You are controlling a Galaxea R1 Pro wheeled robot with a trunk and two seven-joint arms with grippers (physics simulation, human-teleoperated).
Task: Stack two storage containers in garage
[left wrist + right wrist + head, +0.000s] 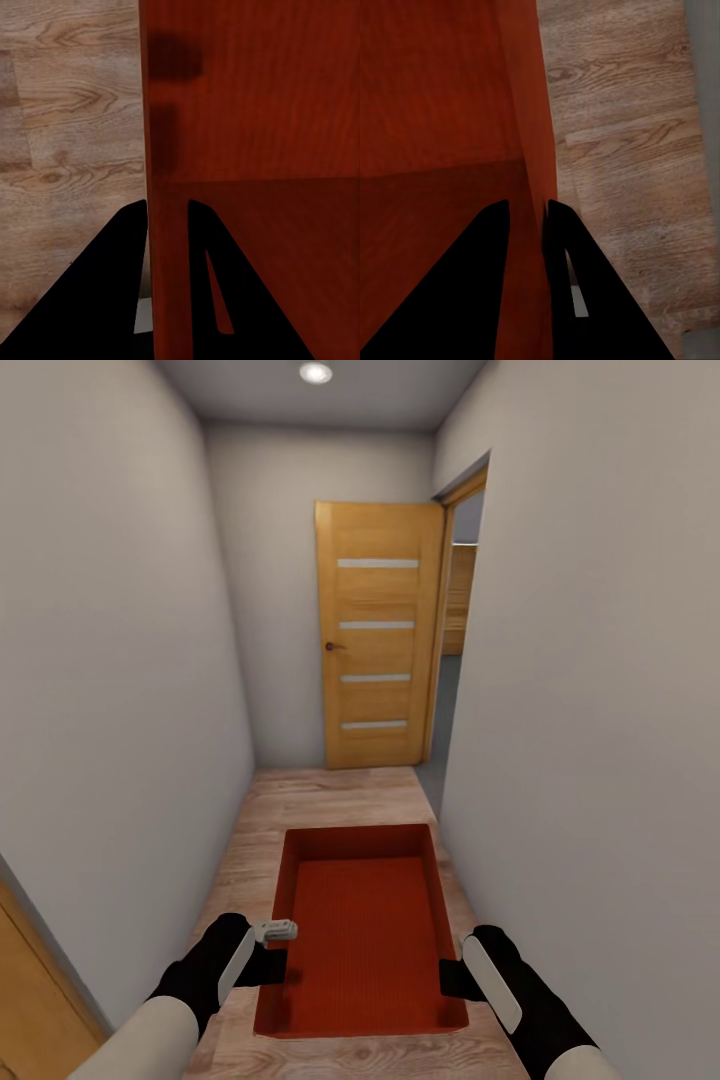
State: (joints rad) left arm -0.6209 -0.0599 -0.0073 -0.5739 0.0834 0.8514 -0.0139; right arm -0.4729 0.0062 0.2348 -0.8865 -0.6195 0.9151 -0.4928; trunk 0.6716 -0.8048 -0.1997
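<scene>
I carry one orange-red storage container (365, 930) level above light wood planks, in a narrow corridor. My left gripper (283, 967) is shut on its left wall, and my right gripper (445, 978) is shut on its right wall. In the left wrist view the container's wall (169, 225) runs between the two black fingers (112, 277). Seen from the right wrist, the container's other wall (534, 172) is pinched the same way by my fingers (480, 277). The bin is empty, its ribbed bottom showing.
Plain grey-white walls (120, 660) close in on both sides. A wooden door (378, 635) with pale horizontal strips stands open at the corridor's end, and a doorway (455, 650) opens to its right. A wood edge (35, 980) shows at the lower left.
</scene>
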